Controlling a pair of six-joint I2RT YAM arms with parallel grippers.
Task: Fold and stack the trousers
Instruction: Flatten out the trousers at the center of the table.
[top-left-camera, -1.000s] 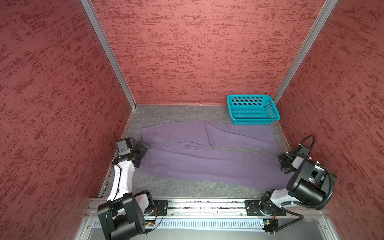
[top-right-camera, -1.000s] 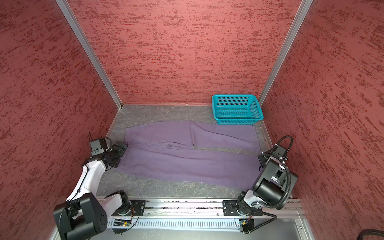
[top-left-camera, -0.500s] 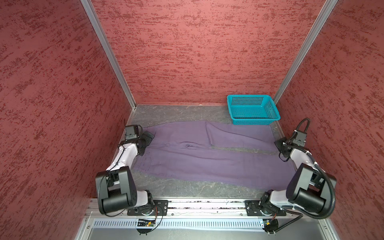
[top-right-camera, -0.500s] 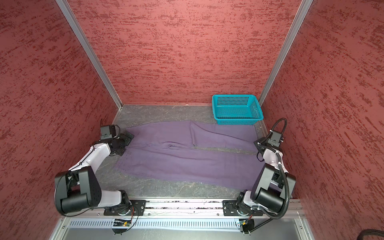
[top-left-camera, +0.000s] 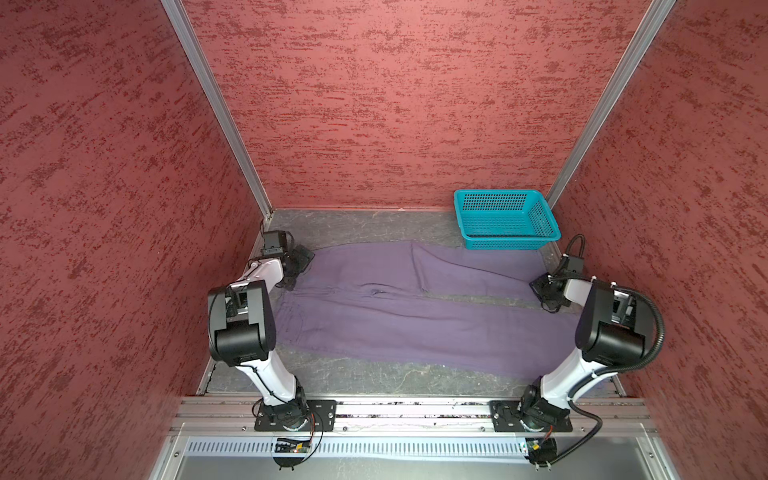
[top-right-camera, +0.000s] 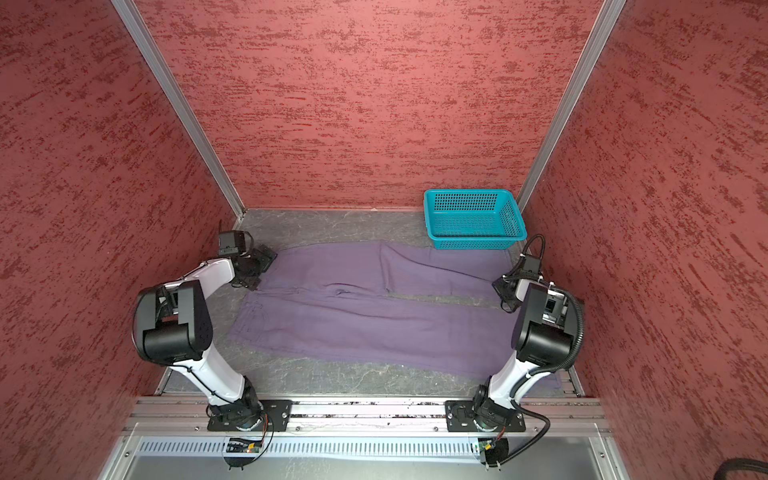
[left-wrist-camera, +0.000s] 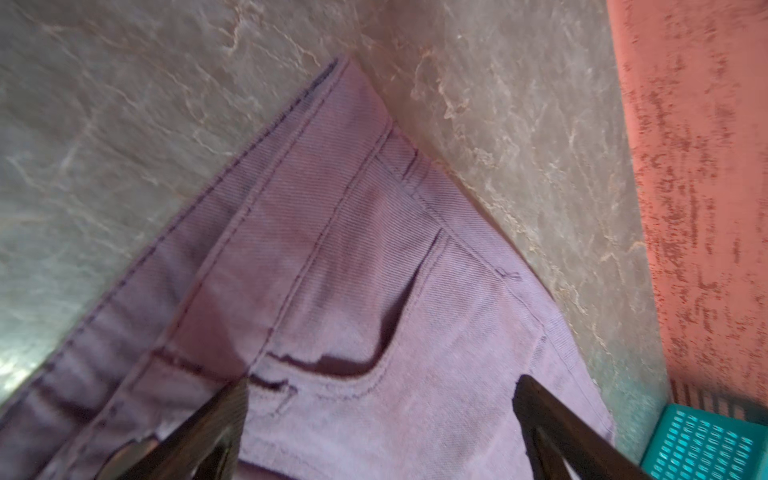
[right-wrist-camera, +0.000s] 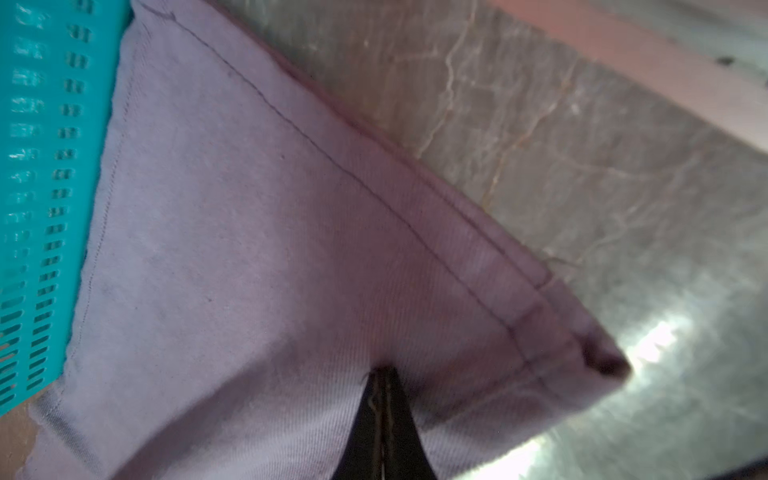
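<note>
The purple trousers (top-left-camera: 395, 324) lie flat across the grey table (top-left-camera: 353, 376), waistband (left-wrist-camera: 291, 174) left, hems (right-wrist-camera: 519, 286) right. Soft, light and limp, they are best taken, I judge, at the thick waistband corner and the hem. Farther back the left gripper (left-wrist-camera: 382, 384) stands wide apart, empty, over the pocket (left-wrist-camera: 374, 332); the right gripper (right-wrist-camera: 384, 374) is clenched, tip on the far leg (top-left-camera: 478, 270) beside the teal basket (top-left-camera: 505, 242), and whether it pinches cloth I cannot tell.

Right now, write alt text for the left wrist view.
The open left gripper sits over the waistband corner and pocket of muted purple soft-fabric trousers lying on a grey marbled tabletop. A teal mesh basket peeks in.
</note>
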